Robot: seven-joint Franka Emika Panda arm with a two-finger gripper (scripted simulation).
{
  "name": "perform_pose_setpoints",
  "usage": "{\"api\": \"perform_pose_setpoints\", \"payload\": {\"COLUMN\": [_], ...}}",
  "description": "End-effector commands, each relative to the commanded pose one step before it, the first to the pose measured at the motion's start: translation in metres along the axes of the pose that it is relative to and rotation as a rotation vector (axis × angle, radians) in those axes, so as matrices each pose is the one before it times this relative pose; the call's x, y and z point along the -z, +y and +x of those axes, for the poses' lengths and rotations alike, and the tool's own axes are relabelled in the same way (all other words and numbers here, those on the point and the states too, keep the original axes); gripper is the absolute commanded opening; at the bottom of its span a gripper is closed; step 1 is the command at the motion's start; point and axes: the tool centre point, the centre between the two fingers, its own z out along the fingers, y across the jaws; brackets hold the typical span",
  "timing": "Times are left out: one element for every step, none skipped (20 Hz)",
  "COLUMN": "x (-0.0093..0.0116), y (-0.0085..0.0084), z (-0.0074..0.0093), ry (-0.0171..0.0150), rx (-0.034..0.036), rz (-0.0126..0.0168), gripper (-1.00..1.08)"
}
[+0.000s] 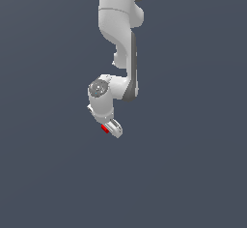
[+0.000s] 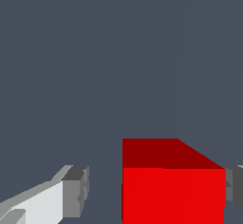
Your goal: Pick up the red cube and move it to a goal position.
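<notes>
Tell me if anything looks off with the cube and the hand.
The cube sits off-centre in the hand: one finger is right at its side, the other stands apart with a gap. Nothing else stands out.

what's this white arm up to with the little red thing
A white Panda arm is working on a small red cube. Its claw is down around the cube. The wrist view shows the cube between the two fingers: one finger is right against one side, while a clear gap remains on the other, so the claw is open and has not gripped the cube. Whether the cube rests on the surface or is lifted cannot be told. No goal marker shows in either view.
</notes>
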Motion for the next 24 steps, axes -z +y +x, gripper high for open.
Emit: {"api": "perform_pose_setpoints", "payload": {"x": [-0.00055,0.0,0.0,0.0,0.0,0.0,0.0,0.0,0.0,0.0,0.00013,0.00009,0.00027,0.00045,0.00062,0.00079,0.00096,0.00113,0.00128,0.00143,0.00158,0.00171,0.00184,0.00196], "y": [-0.00011,0.0,0.0,0.0,0.0,0.0,0.0,0.0,0.0,0.0,-0.00001,-0.0002,-0.0006,-0.001,-0.00139,-0.00178,-0.00215,-0.00252,-0.00288,-0.00323,-0.00356,-0.00388,-0.00418,-0.00447], "z": [0.00014,0.0,0.0,0.0,0.0,0.0,0.0,0.0,0.0,0.0,0.00001,0.00008,0.00023,0.00039,0.00054,0.00069,0.00084,0.00099,0.00113,0.00127,0.00141,0.00154,0.00167,0.00179], "ry": [0.00079,0.0,0.0,0.0,0.0,0.0,0.0,0.0,0.0,0.0,0.0,0.0,0.0,0.0,0.0,0.0,0.0,0.0,0.0,0.0,0.0,0.0,0.0,0.0], "rx": [-0.00503,0.0,0.0,0.0,0.0,0.0,0.0,0.0,0.0,0.0,0.0,0.0,0.0,0.0,0.0,0.0,0.0,0.0,0.0,0.0,0.0,0.0,0.0,0.0], "rz": [0.00093,0.0,0.0,0.0,0.0,0.0,0.0,0.0,0.0,0.0,0.0,0.0,0.0,0.0,0.0,0.0,0.0,0.0,0.0,0.0,0.0,0.0,0.0,0.0], "gripper": [-1.0,-1.0,-1.0,-1.0,-1.0,-1.0,-1.0,-1.0,-1.0,-1.0,-1.0,-1.0,-1.0,-1.0,-1.0,-1.0,-1.0,-1.0,-1.0,-1.0,-1.0,-1.0,-1.0,-1.0]}}
